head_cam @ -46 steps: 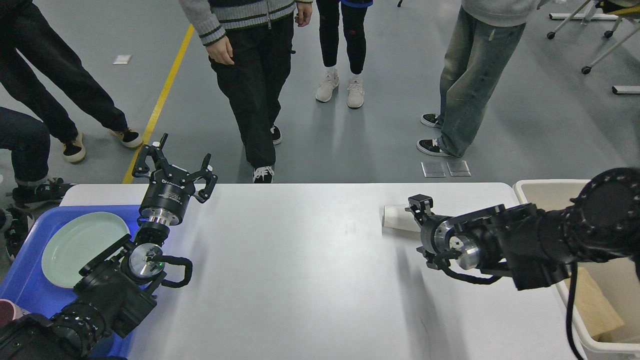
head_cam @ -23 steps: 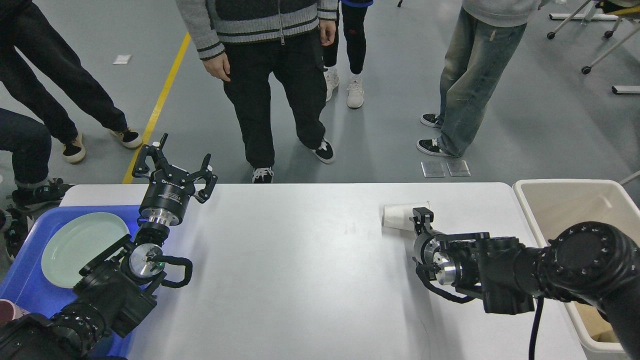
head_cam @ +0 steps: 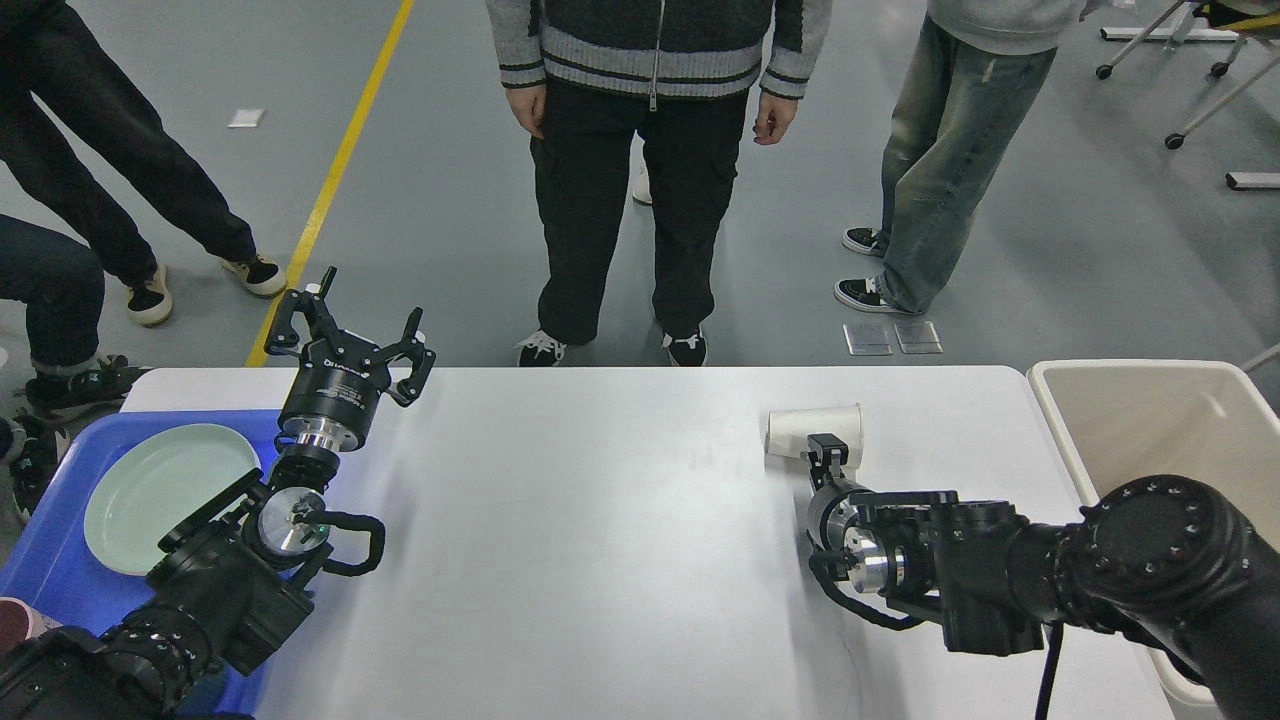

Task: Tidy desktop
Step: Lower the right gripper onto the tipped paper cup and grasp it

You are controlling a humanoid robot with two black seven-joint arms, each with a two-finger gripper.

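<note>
The white desktop (head_cam: 600,540) fills the lower part of the head view. A white paper cup (head_cam: 812,429) lies on its side near the far right edge of the desktop. My right gripper (head_cam: 826,452) is just in front of the cup, seen end-on and dark, so its fingers cannot be told apart. My left gripper (head_cam: 350,325) is open and empty, raised above the far left corner of the desktop. A pale green plate (head_cam: 165,495) lies in the blue tray (head_cam: 50,570) at the left.
A beige bin (head_cam: 1130,420) stands off the desktop's right end. Several people stand on the grey floor beyond the far edge; one (head_cam: 650,180) is right at the middle of that edge.
My right arm has drawn back toward me and lowered, its gripper moving left and nearer along the cup. A person has walked right to the middle of the far edge. My left arm is still.
</note>
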